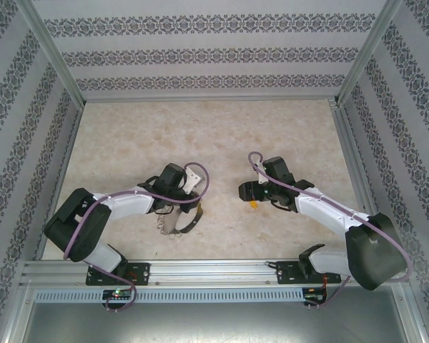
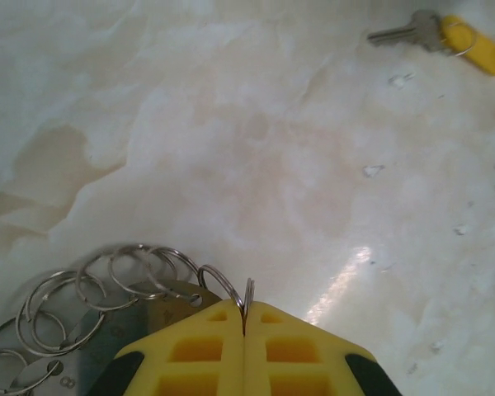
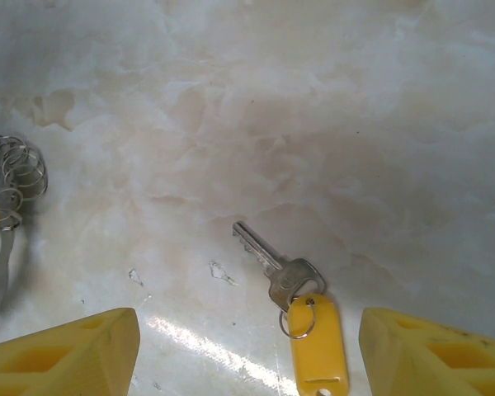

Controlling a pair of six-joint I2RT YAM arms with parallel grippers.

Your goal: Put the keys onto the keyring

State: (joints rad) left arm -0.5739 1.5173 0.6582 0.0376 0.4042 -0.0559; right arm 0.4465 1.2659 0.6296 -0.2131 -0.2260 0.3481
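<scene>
Pinch on the left! Left tool (image 2: 246,322) had its yellow fingers pressed together on a thin wire of the keyring (image 2: 107,285). We judged that was meant to steady the ring and hold one edge up off the worktop (image 2: 231,124) for threading. Rest of the keyring trailed flat on the worktop beside that tool.

Over on the right, the right tool (image 3: 247,334) hovered with fingers wide apart and the key (image 3: 272,268) lying between them in its own view, lined up, we reckoned, for a grab. Key lay flat, well apart from the keyring, touched by nothing.

Our tally: one key, one yellow tag (image 3: 318,342) on it, one keyring, two tools. The keyring's small loops (image 2: 58,318) overlapped too much for a sure count.
</scene>
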